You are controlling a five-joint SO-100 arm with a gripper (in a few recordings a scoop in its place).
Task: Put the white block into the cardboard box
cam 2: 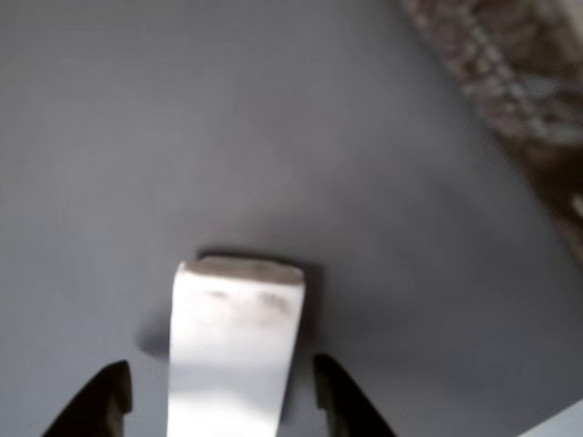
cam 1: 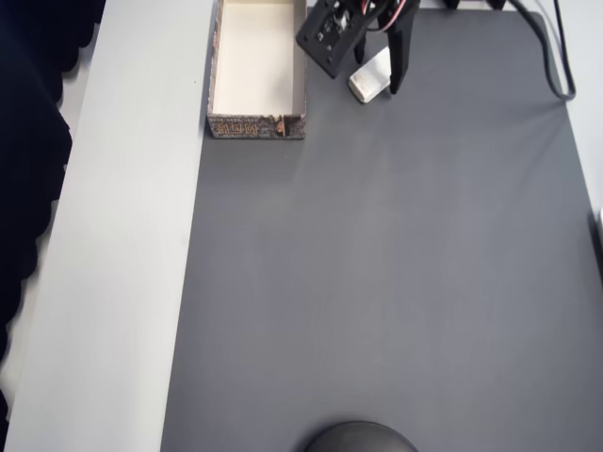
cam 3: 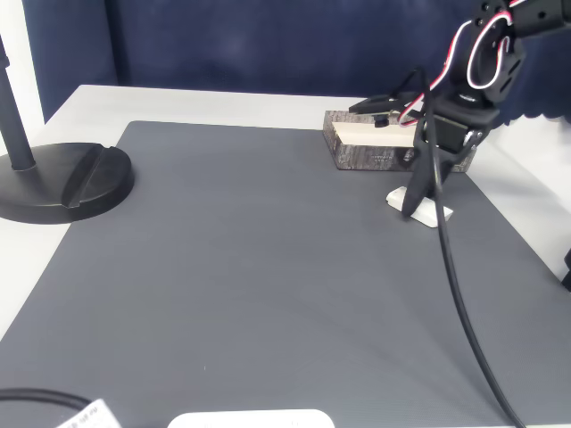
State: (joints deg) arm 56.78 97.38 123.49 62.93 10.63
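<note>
Jaws of the gripper are straddling the white block wide apart, not yet pinching, block lying flat on the tabletop between them, likely lining up a grasp before carrying it to the cardboard box just beside the jaws.

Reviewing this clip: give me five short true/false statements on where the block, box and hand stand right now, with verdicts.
1. The small white rectangular block lies on the grey mat. True.
2. The block is inside the shallow cardboard box. False: it lies on the mat beside the box.
3. The black two-finger hand straddles the block, one fingertip on each side. True.
4. The box holds several things. False: its cream inside shows bare.
5. The hand is shut on the block and lifting it. False: gaps show on both sides in the wrist view.
</note>
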